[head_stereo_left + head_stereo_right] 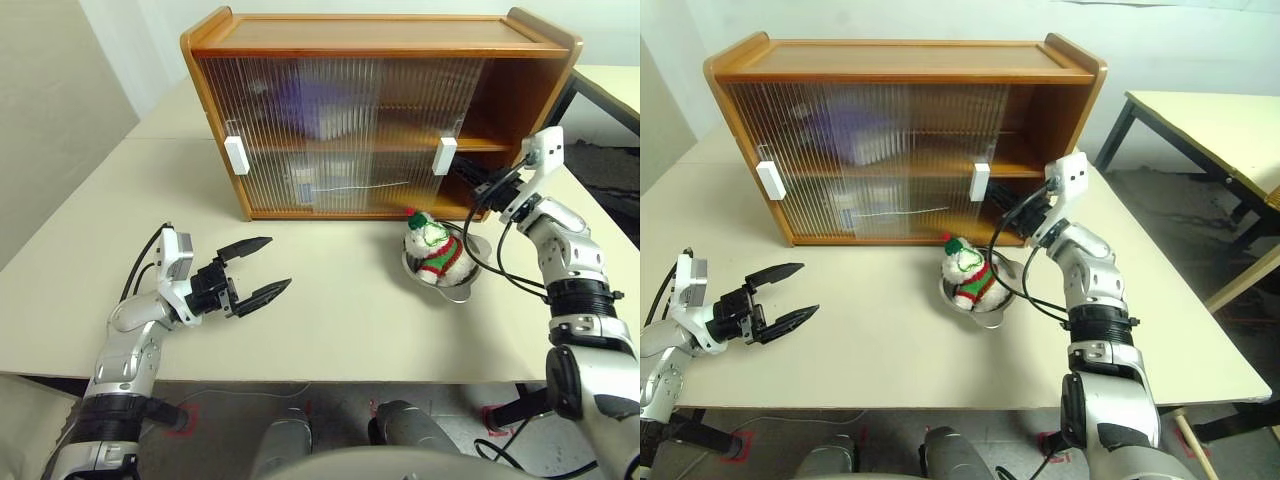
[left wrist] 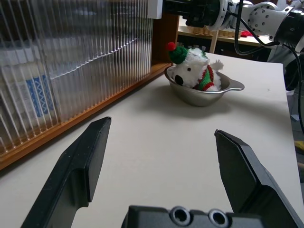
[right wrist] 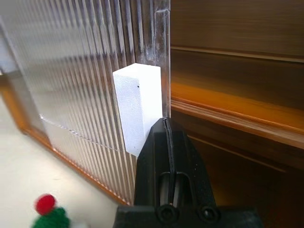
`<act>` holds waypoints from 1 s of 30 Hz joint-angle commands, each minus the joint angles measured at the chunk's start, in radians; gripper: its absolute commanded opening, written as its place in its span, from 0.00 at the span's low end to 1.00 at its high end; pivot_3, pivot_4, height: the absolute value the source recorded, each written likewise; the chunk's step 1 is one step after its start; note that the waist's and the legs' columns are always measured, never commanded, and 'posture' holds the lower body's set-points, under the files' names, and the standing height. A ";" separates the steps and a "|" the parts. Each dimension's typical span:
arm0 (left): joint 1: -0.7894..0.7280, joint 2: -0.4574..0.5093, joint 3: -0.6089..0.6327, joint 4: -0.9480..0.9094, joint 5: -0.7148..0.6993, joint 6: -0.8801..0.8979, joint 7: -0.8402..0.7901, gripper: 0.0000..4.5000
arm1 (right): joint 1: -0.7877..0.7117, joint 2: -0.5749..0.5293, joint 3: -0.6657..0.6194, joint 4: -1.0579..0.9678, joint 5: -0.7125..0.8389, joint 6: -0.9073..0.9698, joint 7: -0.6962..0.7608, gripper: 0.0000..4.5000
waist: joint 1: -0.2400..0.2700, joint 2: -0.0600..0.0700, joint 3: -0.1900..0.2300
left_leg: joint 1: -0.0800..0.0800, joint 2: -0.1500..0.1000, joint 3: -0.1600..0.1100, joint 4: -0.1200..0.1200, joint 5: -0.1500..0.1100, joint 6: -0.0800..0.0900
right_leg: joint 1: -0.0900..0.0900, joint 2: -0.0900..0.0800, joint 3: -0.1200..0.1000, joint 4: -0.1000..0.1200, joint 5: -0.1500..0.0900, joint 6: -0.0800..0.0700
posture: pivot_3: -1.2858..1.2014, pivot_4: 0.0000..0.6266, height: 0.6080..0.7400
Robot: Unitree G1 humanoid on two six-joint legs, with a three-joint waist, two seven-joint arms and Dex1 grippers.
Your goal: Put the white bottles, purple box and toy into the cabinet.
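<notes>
Cabinet point(image 1: 380, 45), wide orange-brown wood with two ribbed translucent sliding doors and white block handles, stands at the back of the pale cream bench point(image 1: 330, 320). Doors cover the left and middle; the right end is open, showing dark wood and the middle shelf. Behind the ribbed panels: a blurred lavender-purple shape, the soft purple box point(image 1: 300, 100), on the upper level, and white bottles point(image 2: 33, 90) with pale blue printed labels on the lower level, outlines smeared by the ribs.

Toy point(image 1: 435, 248), small white plush animal in a red-and-green striped sweater and green hat with red pompom, sits in a shiny round metal bowl point(image 1: 462, 288) on the bench, just in front of the cabinet's open right end, not inside it.

Right gripper point(image 3: 166, 142), black two-finger, jaws pressed together, tip at the lower edge of the right door's white block handle point(image 3: 137, 107), beside the door's edge; contact looks likely but I can't tell for sure. Left gripper point(image 1: 255, 270), black two-finger, jaws wide apart and holding nothing, hovers over the bench well left of the bowl, pointing toward it.
</notes>
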 commanded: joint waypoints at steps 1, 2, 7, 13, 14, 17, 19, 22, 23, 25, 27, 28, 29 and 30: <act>0.016 -0.003 0.000 -0.012 0.008 -0.004 0.006 1.00 | -0.028 0.029 0.028 0.013 0.005 0.000 0.018 0.00 | 0.001 0.000 0.000 | 0.000 0.000 0.000 0.000 0.000 0.000 | 0.000 0.000 0.000 0.000 0.000 0.000 | 0.48 0.00 1.00; 0.019 -0.002 0.001 -0.015 0.008 -0.003 0.008 1.00 | -0.033 0.037 0.033 0.011 0.004 0.001 0.025 0.00 | 0.001 0.000 0.000 | 0.000 0.000 0.000 0.000 0.000 0.000 | 0.000 0.000 0.000 0.000 0.000 -0.001 | 0.48 0.00 1.00; 0.028 0.006 0.007 -0.028 0.004 0.005 0.013 1.00 | -0.053 0.075 0.061 0.005 0.007 0.014 0.066 0.00 | 0.008 0.000 0.000 | 0.000 0.001 -0.001 -0.001 0.000 0.000 | 0.000 0.001 -0.001 0.000 -0.001 -0.002 | 0.48 0.00 1.00; 0.036 0.014 0.013 -0.043 0.000 0.012 0.021 1.00 | -0.079 0.132 0.098 -0.009 0.009 0.024 0.084 0.00 | 0.012 0.000 0.000 | 0.000 0.001 -0.001 -0.001 0.000 0.000 | 0.000 0.001 -0.001 0.000 0.000 -0.003 | 0.49 0.00 1.00; 0.037 0.015 0.012 -0.046 0.000 0.014 0.022 1.00 | -0.080 0.143 0.105 -0.018 0.009 0.028 0.086 0.00 | 0.013 0.000 0.000 | 0.000 0.001 -0.002 -0.001 0.000 0.000 | 0.000 0.001 -0.001 0.000 0.000 -0.003 | 0.49 0.00 1.00; 0.041 0.020 0.012 -0.052 -0.002 0.017 0.025 1.00 | -0.080 0.167 0.131 -0.054 0.004 0.038 0.094 0.00 | 0.011 0.000 0.000 | 0.000 0.002 -0.002 -0.001 0.000 0.000 | -0.001 0.002 -0.002 0.001 0.000 -0.005 | 0.49 0.00 1.00; 0.043 0.022 0.013 -0.055 -0.002 0.018 0.027 1.00 | -0.075 0.181 0.146 -0.083 0.008 0.054 0.093 0.00 | 0.008 0.001 0.000 | 0.000 0.003 -0.001 -0.001 0.000 0.000 | -0.002 0.003 -0.002 0.001 0.001 -0.005 | 0.49 0.00 1.00; 0.043 0.022 0.013 -0.058 -0.002 0.021 0.030 1.00 | -0.063 0.187 0.152 -0.120 0.008 0.077 0.083 0.00 | 0.003 0.001 0.000 | 0.001 0.008 0.001 -0.001 0.000 -0.001 | -0.002 0.009 -0.003 0.001 0.002 -0.008 | 0.48 0.00 1.00; 0.043 0.023 0.012 -0.058 -0.002 0.021 0.030 1.00 | -0.057 0.182 0.151 -0.127 0.005 0.082 0.081 0.00 | 0.002 0.001 0.000 | 0.002 0.010 0.002 -0.001 -0.001 -0.001 | -0.002 0.011 -0.003 0.001 0.003 -0.009 | 0.48 0.00 1.00; 0.042 0.022 0.011 -0.059 -0.002 0.022 0.032 1.00 | -0.044 0.157 0.143 -0.134 0.001 0.090 0.077 0.00 | 0.005 0.001 0.000 | 0.004 0.013 0.002 -0.001 -0.001 -0.002 | -0.001 0.015 -0.003 0.001 0.004 -0.011 | 0.48 0.00 1.00; 0.042 0.020 0.010 -0.058 -0.003 0.022 0.032 1.00 | -0.025 0.112 0.129 -0.135 -0.002 0.102 0.081 0.01 | 0.016 0.000 0.000 | 0.004 0.014 0.000 -0.001 -0.001 -0.002 | 0.000 0.016 -0.003 0.001 0.004 -0.012 | 0.48 0.00 1.00; 0.042 0.019 0.009 -0.057 -0.004 0.022 0.033 1.00 | -0.017 0.095 0.124 -0.137 0.002 0.110 0.083 0.01 | 0.025 0.000 0.000 | 0.004 0.014 -0.001 -0.001 -0.001 -0.002 | 0.000 0.016 -0.002 0.001 0.004 -0.012 | 0.48 0.00 1.00; 0.041 0.018 0.009 -0.057 -0.005 0.024 0.033 1.00 | -0.012 0.079 0.120 -0.138 0.009 0.120 0.089 0.09 | 0.032 0.001 0.000 | 0.004 0.013 -0.002 -0.001 -0.001 -0.002 | 0.000 0.014 -0.002 0.001 0.004 -0.012 | 0.48 0.00 1.00; 0.041 0.017 0.008 -0.056 -0.005 0.024 0.032 1.00 | 0.000 0.056 0.112 -0.143 0.022 0.131 0.104 0.14 | 0.036 0.000 0.000 | 0.004 0.012 -0.002 -0.001 -0.001 -0.002 | 0.000 0.013 -0.001 0.001 0.003 -0.013 | 0.48 0.00 1.00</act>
